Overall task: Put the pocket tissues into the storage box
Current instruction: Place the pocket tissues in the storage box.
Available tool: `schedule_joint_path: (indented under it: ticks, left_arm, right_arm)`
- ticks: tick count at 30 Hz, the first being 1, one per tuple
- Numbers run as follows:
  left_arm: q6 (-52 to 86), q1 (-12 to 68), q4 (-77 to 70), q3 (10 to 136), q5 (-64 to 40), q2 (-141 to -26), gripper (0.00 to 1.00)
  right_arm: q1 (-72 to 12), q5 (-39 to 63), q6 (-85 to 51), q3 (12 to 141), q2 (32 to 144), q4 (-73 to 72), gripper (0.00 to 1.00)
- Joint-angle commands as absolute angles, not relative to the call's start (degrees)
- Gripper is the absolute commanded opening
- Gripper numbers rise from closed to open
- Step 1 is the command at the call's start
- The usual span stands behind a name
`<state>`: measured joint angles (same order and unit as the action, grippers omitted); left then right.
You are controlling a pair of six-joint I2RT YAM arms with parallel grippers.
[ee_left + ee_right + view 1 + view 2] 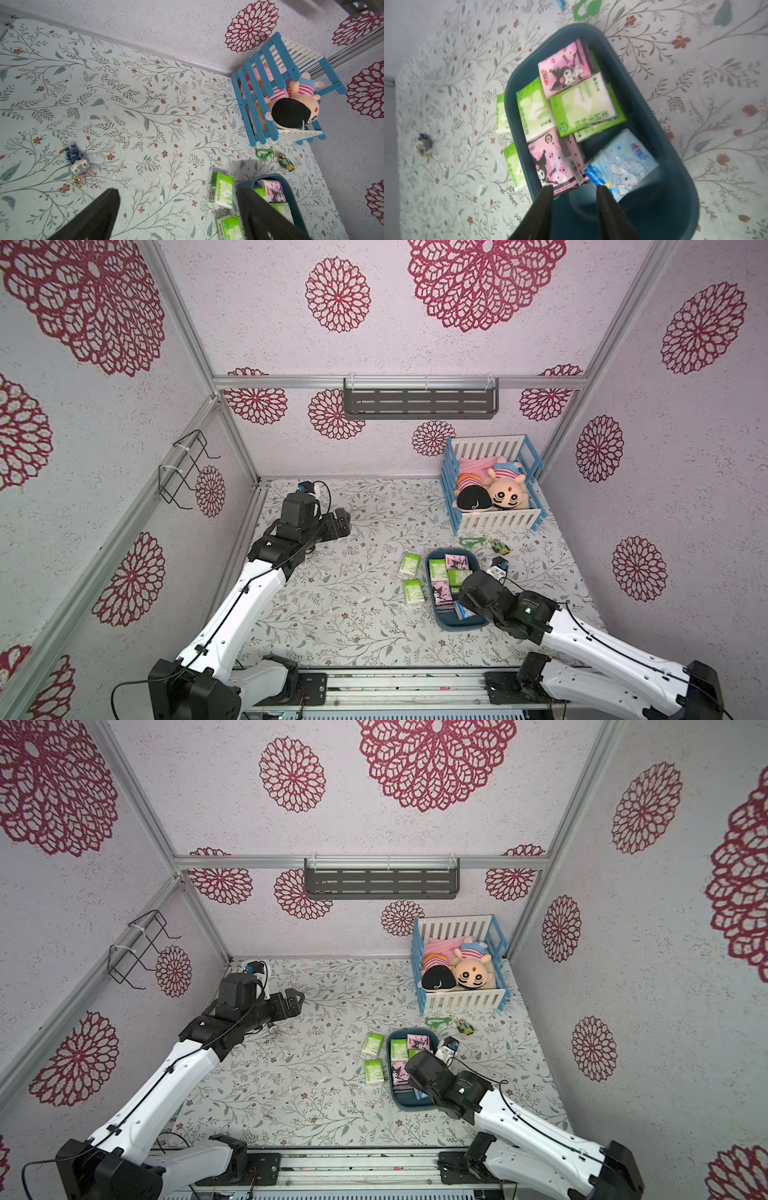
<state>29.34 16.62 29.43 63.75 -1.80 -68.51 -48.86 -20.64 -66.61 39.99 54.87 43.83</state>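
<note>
Right gripper [574, 188], jaws parted and empty, hovers over the dark teal plastic storage box [654, 207] holding pink, green and light-blue pocket tissue packs [623, 166]; this placing looks finished, but the next move likely calls for reaching down to the light-blue pack inside it.

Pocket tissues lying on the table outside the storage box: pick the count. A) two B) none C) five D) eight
A: one green pack and a second green pack lie on the table beside the storage box; the rest are inside.
</note>
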Motion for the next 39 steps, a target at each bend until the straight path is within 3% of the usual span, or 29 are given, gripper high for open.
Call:
schedule_joint_path:
  ticks: [1, 5, 11, 25, 39]
  left_arm:
    - [28.9, 17.0, 29.4, 65.2, -1.8, -68.9, 0.97]
    - [28.9, 17.1, 29.7, 65.0, -1.7, -68.5, 0.97]
    - [28.7, 17.1, 30.2, 64.9, -1.1, -68.0, 0.97]
    - [28.3, 17.0, 30.7, 65.3, -0.6, -68.7, 0.97]
    - [26.9, 17.0, 31.9, 66.8, 0.3, -70.1, 0.97]
  right_arm:
    - [-48.6, -15.6, -54.3, 41.2, 59.1, 45.2, 0.37]
    - [-48.6, -16.7, -52.0, 43.2, 63.1, 48.5, 0.27]
    - [-47.0, -15.6, -54.0, 43.3, 62.4, 53.2, 0.00]
    - [-38.0, -9.2, -52.6, 35.7, 66.8, 43.2, 0.00]
    - [-35.2, -14.7, -47.0, 38.6, 70.4, 37.6, 0.00]
